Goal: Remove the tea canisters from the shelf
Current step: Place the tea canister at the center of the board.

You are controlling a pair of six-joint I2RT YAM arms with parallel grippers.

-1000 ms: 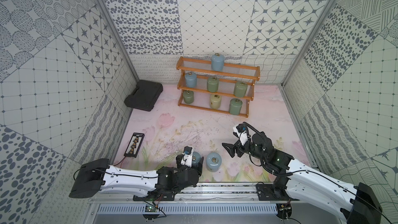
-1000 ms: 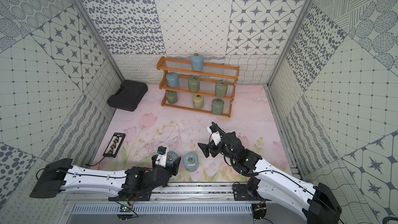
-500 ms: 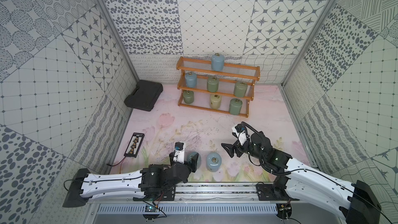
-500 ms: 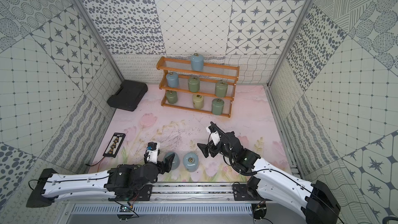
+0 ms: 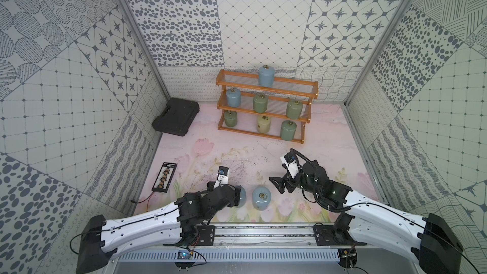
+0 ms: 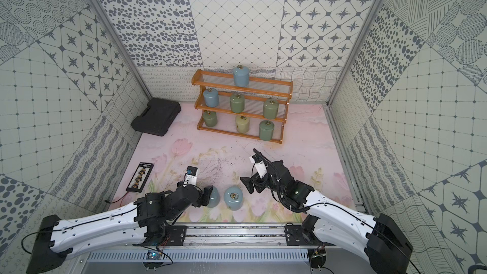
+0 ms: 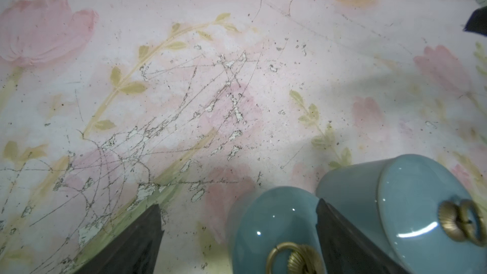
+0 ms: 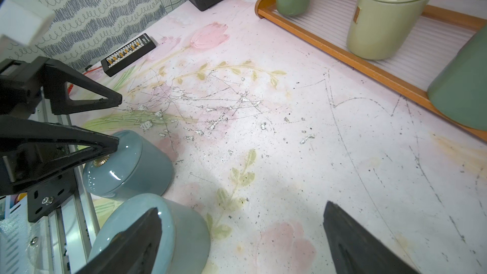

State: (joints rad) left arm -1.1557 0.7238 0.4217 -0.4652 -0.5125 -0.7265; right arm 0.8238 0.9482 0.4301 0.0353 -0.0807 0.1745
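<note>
Hovered close to a pale blue canister with the left pincer wide; held the right pincer wide, empty, over the bench.

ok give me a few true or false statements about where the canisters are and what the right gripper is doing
1. Seven canisters stand on the shelf. True.
2. The cream canister stands on the top tier. False: it is on the bottom tier; the top tier holds a lone blue canister.
3. Two blue canisters stand on the table, off the shelf. True.
4. The right gripper is shut on a canister. False: it is open and holds nothing.
</note>
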